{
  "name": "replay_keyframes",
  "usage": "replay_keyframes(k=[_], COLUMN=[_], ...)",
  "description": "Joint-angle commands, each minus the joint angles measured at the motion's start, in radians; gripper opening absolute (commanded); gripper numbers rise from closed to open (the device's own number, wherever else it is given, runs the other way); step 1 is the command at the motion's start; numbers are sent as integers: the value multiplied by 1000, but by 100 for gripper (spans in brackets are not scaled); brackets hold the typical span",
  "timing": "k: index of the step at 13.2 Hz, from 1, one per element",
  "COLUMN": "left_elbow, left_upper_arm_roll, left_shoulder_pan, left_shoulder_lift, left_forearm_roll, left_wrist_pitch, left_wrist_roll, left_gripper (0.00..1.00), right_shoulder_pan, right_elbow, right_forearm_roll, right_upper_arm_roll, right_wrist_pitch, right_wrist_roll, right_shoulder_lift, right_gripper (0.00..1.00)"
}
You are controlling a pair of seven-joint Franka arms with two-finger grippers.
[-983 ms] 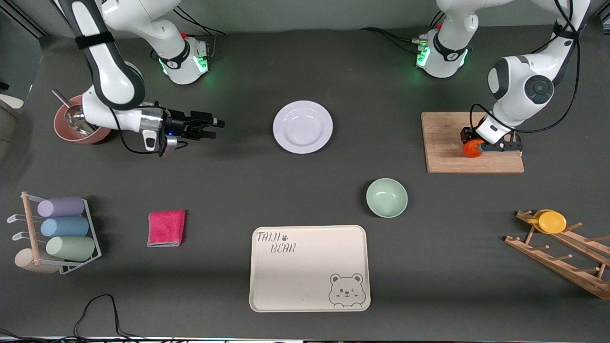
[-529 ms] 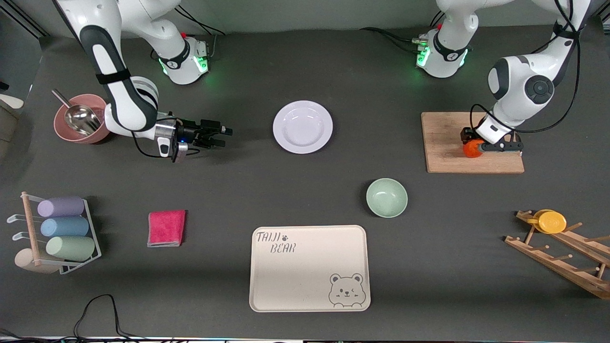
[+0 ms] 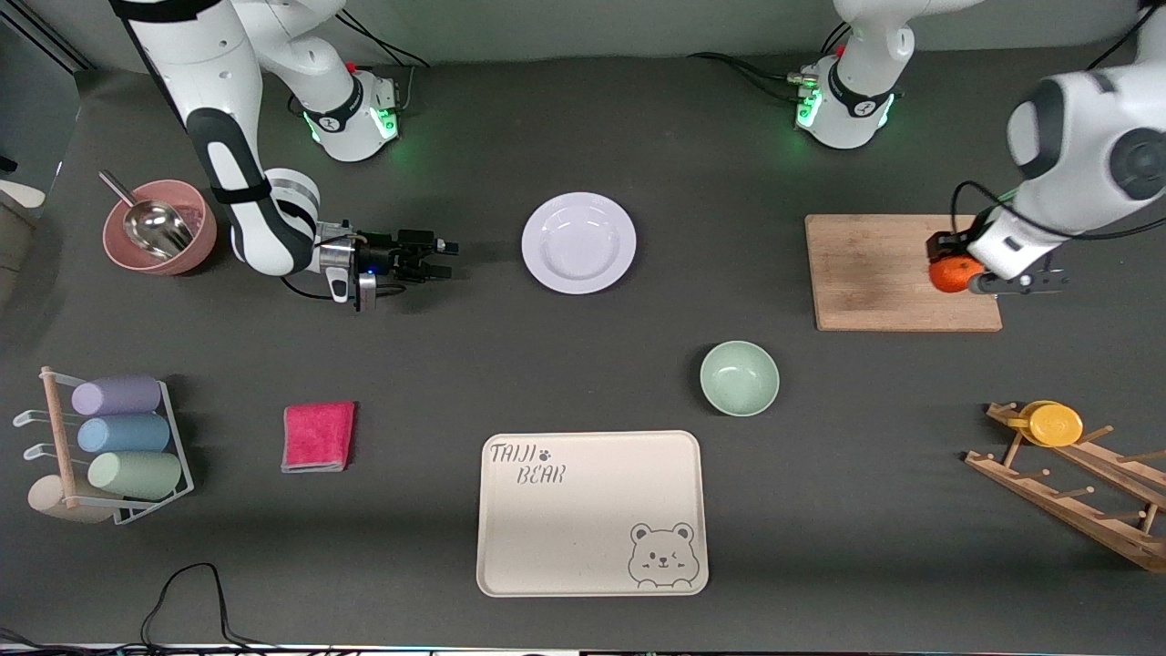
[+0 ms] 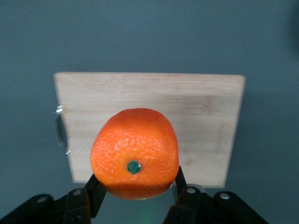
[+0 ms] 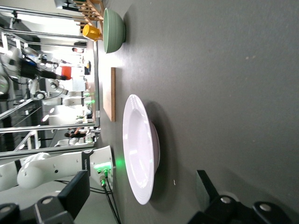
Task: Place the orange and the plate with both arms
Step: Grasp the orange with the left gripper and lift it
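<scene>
Left gripper pinching orange, lifted over cutting board, mid-right of frame. Right gripper spread, low, near plate at upper centre. Next, likely: straddle plate rim, pinch.

You see small round bright-orange fruit with pebbled skin filling centre of left wrist view, dark green stem dimple facing camera. Left gripper clamps orange between two black fingers, one pressing each lower flank. Orange is raised in air over rectangular pale wooden cutting board. Board lies flat on dark grey table surface. Thin metal loop shows at one short edge of board.
</scene>
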Motion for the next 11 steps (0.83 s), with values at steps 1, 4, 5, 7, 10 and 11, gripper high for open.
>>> replay_keyframes(k=[1, 4, 5, 7, 10, 11], left_elbow=[263, 471, 504, 543, 563, 563], left_upper_arm_roll=[-28, -137, -198, -322, -487, -521], left_shoulder_pan=[-14, -16, -16, -19, -34, -61], left_shoulder_lift=[25, 43, 51, 100, 209, 244], left_forearm_roll=[-5, -10, -52, -163, -181, -181], left_wrist_pitch=[-271, -475, -501, -486, -349, -303], left_wrist_roll=[-31, -144, -241, -475, -756, -839], left_gripper=[0, 0, 0, 0, 0, 0], right_shoulder_pan=[-14, -26, -29, -29, -29, -29], right_elbow=[22, 20, 20, 20, 22, 22], right_forearm_roll=[27, 29, 27, 29, 29, 29], right_upper_arm_roll=[-3, -3, -3, -2, -2, -2], right_wrist_pitch=[-86, -173, -174, -174, -178, -178], right_wrist_roll=[-53, -114, -128, -140, -140, -142], right_shoulder_lift=[66, 121, 125, 131, 144, 149], right_gripper=[100, 100, 100, 100, 69, 60])
